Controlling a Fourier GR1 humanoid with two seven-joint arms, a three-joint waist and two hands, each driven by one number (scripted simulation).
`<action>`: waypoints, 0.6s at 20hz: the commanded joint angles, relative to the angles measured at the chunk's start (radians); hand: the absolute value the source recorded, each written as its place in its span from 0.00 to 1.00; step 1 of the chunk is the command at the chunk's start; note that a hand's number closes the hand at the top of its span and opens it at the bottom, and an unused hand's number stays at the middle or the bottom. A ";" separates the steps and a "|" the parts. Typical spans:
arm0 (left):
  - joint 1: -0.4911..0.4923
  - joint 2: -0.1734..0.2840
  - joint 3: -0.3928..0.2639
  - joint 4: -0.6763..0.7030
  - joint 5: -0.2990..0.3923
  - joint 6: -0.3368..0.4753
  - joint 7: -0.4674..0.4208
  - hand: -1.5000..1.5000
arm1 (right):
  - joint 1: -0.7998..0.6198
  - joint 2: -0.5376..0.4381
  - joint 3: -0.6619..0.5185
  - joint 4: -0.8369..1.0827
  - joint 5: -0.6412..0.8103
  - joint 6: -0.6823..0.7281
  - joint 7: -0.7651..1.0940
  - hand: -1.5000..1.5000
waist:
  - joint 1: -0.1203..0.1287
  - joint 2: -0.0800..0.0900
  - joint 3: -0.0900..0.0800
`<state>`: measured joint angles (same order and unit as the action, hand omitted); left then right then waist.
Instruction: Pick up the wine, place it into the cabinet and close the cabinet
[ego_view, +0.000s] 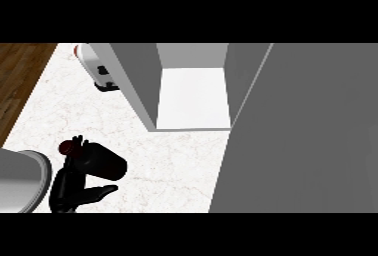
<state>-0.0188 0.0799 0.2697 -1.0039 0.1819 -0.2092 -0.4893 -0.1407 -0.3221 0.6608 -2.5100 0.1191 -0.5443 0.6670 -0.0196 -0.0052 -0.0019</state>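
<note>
Standing upright on the pale, faintly veined stone surface (170, 155), the wine bottle (100, 161) shows as a dark, smooth cylinder with a rounded shoulder and a small reddish cap at its upper left end. The left hand (74, 192), glossy black, sits just below it; its fingers rise along the bottle's lower side and touch or overlap it, while one finger sticks out to the right over the stone, clear of the glass. Whether the fingers are curled round the bottle or only lie against it I cannot tell from this angle. The grey thing beside the hand is a broad, rounded shape at the view's left edge.

The cabinet (136, 80) stands higher up on the surface, well apart from the bottle. It is a plain box of flat, matte grey panels with sharp straight edges, and its inner floor (193, 97) is a bright white rectangle. Its door (303, 140), a large flat grey slab, stands open and fills the right side of the view.

A small white appliance with black parts (100, 72) sits just left of the cabinet. A strip of brown wood-grain floor (18, 75) runs along the surface's left edge.
</note>
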 joint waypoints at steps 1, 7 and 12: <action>0.022 0.004 -0.008 0.019 0.003 -0.040 -0.045 0.00 | -0.023 -0.030 -0.024 -0.161 0.131 0.006 0.128 0.00 | 0.010 0.001 0.000; -0.072 -0.017 0.016 0.129 0.005 0.000 -0.125 0.00 | 0.067 -0.062 0.001 -0.166 0.103 -0.007 0.008 0.00 | 0.005 0.002 0.001; -0.076 -0.072 -0.013 0.127 -0.002 0.022 -0.155 1.00 | 0.055 -0.076 0.021 -0.157 0.113 -0.012 0.009 0.00 | 0.007 0.001 0.001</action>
<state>-0.0957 0.0602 0.2883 -0.8697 0.1980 -0.2166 -0.6109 -0.1240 -0.3706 0.6727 -2.5088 0.1233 -0.5670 0.6302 -0.0162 -0.0048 -0.0012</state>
